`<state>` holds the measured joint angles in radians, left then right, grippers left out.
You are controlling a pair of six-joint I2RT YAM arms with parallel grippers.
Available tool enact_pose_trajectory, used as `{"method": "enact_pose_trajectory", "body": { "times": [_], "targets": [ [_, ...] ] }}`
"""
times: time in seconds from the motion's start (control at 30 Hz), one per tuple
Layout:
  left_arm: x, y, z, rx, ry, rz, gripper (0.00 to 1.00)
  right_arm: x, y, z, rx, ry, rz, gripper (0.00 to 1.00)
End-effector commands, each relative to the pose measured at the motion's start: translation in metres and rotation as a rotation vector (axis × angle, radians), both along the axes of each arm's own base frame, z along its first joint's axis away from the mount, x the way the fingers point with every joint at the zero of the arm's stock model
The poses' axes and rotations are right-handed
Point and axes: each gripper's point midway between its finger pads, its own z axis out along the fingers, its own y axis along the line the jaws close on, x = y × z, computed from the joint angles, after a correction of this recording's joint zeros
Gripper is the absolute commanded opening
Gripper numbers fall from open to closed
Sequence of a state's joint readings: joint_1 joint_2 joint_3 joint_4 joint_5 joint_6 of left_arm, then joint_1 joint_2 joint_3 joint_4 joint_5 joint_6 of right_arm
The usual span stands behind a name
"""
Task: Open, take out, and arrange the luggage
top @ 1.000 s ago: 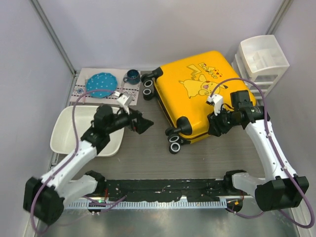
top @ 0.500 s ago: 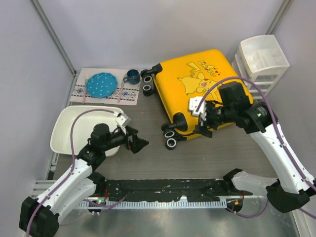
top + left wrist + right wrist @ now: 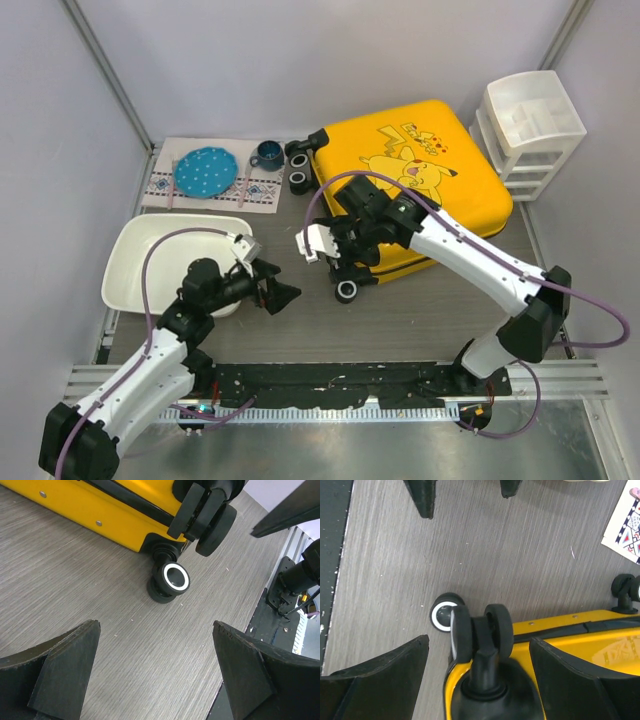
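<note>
Logging the luggage [image 3: 415,175] in the upper right of the overhead view, flat on the table [image 3: 420,310], lid shut, Pikachu print up. Placing the right gripper [image 3: 345,262] over its near-left corner, above the casters. From the right wrist view, noting that gripper [image 3: 477,652] spread wide and clasping nothing, with a black twin wheel [image 3: 481,627] between the fingers; cannot tell whether touching. Finding the left gripper [image 3: 282,294] at lower centre-left, apart from the case and pointed at the same corner. In the left wrist view, same gripper [image 3: 155,635] also wide apart and empty.

Materials:
- Hard glossy yellow shell, rounded corners, black zipper band along the side.
- Black casters; lower caster [image 3: 170,579] with a white ring on the hub.
- Grey wood-grain tabletop.
- Smooth white tray [image 3: 130,260] with rounded corners at left.
- White plastic drawer unit [image 3: 525,125] at upper right, just beside the case.

Against a second ago:
- Right arm swung from the case's right edge across to the wheeled corner.
- Left arm drawn back toward the lower left.
- Case turned slightly, still shut.
</note>
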<state>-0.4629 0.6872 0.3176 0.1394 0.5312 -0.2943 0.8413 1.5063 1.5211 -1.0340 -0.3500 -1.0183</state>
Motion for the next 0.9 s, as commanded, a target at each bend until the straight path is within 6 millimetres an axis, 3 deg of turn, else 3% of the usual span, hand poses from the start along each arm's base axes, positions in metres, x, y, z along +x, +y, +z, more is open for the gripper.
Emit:
{"method": "enact_pose_trajectory", "body": {
  "times": [0.0,0.2,0.3,0.4,0.43,0.5,0.6,0.63,0.77,0.8,0.87],
  "targets": [
    [0.006,0.001,0.015,-0.045,-0.066,0.035,1.0,0.009,0.008,-0.001,-0.055,-0.043,0.06,0.88],
    [0.014,0.005,0.015,-0.074,-0.031,0.103,0.99,0.012,-0.002,-0.028,-0.197,-0.017,0.109,0.88],
    [0.018,0.002,0.013,-0.097,-0.016,0.112,0.99,0.014,-0.004,-0.039,-0.236,-0.003,0.122,0.83],
    [0.017,-0.006,0.014,-0.096,-0.067,0.048,0.97,0.016,-0.004,-0.044,-0.255,0.005,0.114,0.68],
    [0.018,-0.008,0.016,-0.088,-0.089,0.031,0.97,0.017,-0.005,-0.044,-0.26,0.003,0.109,0.58],
    [0.019,-0.012,0.02,-0.068,-0.155,0.007,0.99,0.021,-0.006,-0.044,-0.259,-0.001,0.081,0.51],
    [0.016,-0.021,0.026,-0.059,-0.21,-0.058,0.99,0.024,-0.001,-0.035,-0.204,0.017,0.046,0.19],
    [0.015,-0.023,0.027,-0.057,-0.222,-0.073,0.99,0.026,0.001,-0.027,-0.176,0.013,0.032,0.01],
    [-0.003,-0.031,0.016,-0.006,-0.373,-0.185,1.0,0.036,0.007,0.001,-0.076,0.002,-0.015,0.01],
    [-0.004,-0.033,0.021,-0.018,-0.442,-0.198,0.99,0.04,0.005,0.007,-0.055,0.004,-0.032,0.01],
    [-0.009,-0.039,0.004,0.004,-0.462,-0.232,1.0,0.041,0.009,0.021,-0.004,0.012,-0.049,0.01]
  ]
}}
